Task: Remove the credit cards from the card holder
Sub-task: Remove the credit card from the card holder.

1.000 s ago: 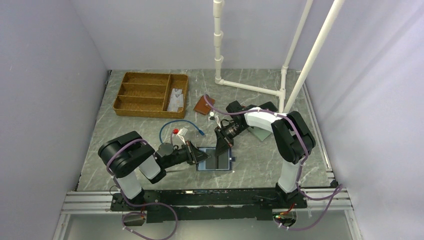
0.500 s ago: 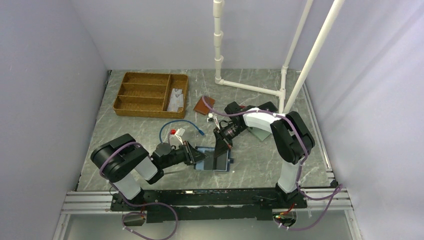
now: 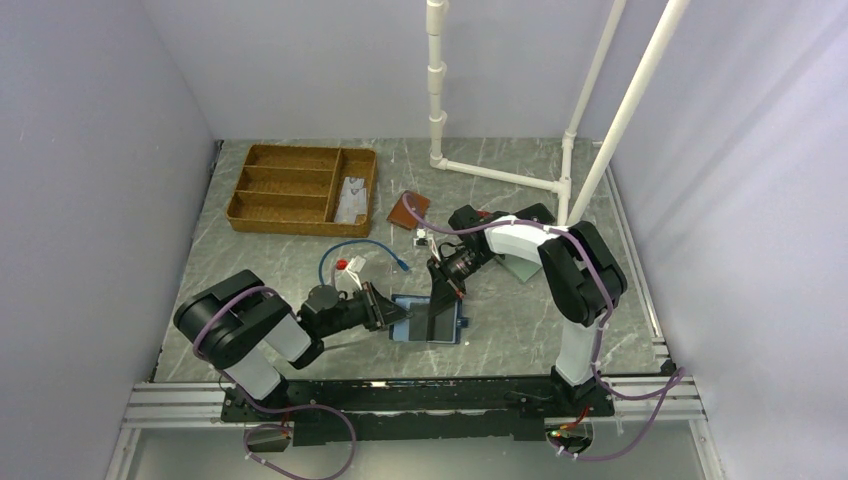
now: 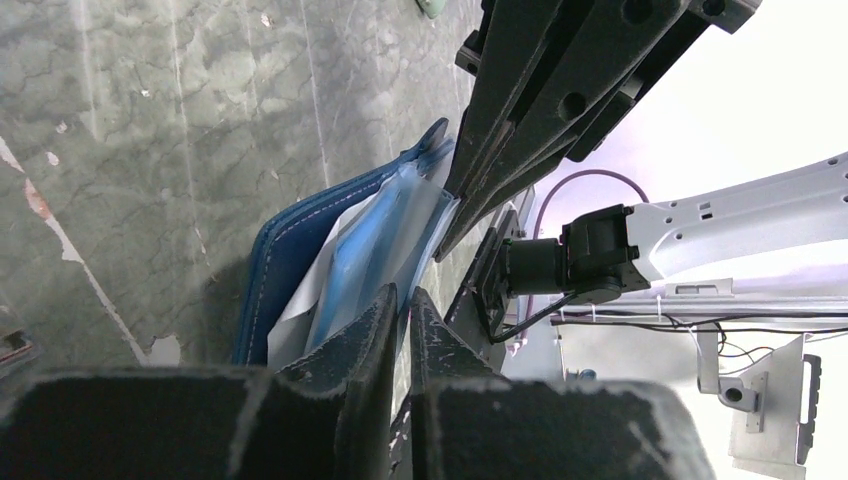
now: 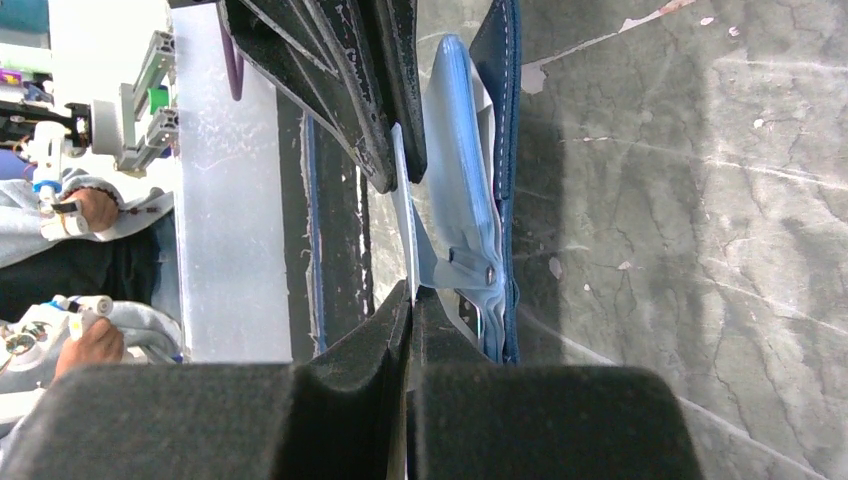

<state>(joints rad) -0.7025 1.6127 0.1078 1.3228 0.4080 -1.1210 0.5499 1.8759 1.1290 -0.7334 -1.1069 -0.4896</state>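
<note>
Card holder (image 3: 440, 322) lies open, near centre. R gripper (image 5: 412, 293) pinches a pale card (image 5: 403, 215), not yet out. L gripper (image 4: 402, 300) fingers narrow at holder's left edge, grip unclear. More cards prob. remain inside.

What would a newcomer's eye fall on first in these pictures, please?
Both grippers meet over the open blue card holder at the front centre of the table: the left gripper from the left, the right gripper shut on a pale card. Behind, a wicker tray sits far left and white pipes rise at the back.
</note>
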